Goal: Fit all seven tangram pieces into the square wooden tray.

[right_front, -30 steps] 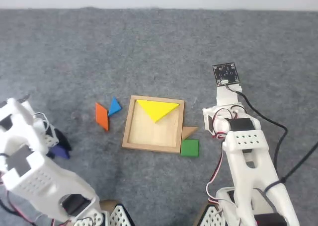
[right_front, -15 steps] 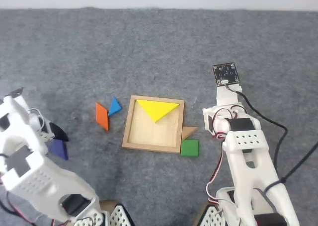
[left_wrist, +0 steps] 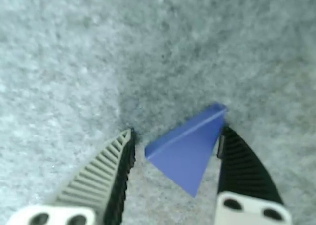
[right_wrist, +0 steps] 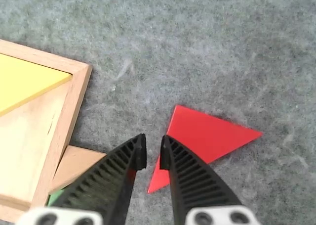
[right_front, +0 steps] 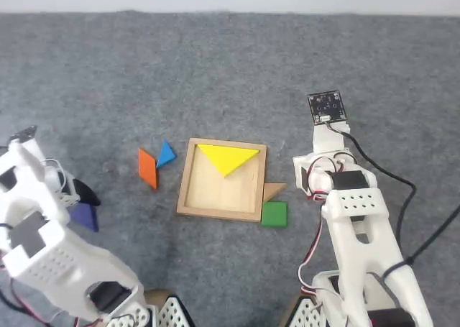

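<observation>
Left wrist view: gripper [left_wrist: 176,132] (spread) downward

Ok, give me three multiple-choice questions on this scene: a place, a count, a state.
1. Where is the green square relative to the wooden tray? A inside it; B outside, at a corner; C beside the orange piece.
2. How many pieces lie inside the tray? A one; B three; C none.
3. The left gripper is: A shut, empty; B open around the dark blue triangle; C shut on the orange piece.
Answers: B, it sits outside the corner. A, just the yellow triangle. B, a gap shows beside the triangle.
</observation>
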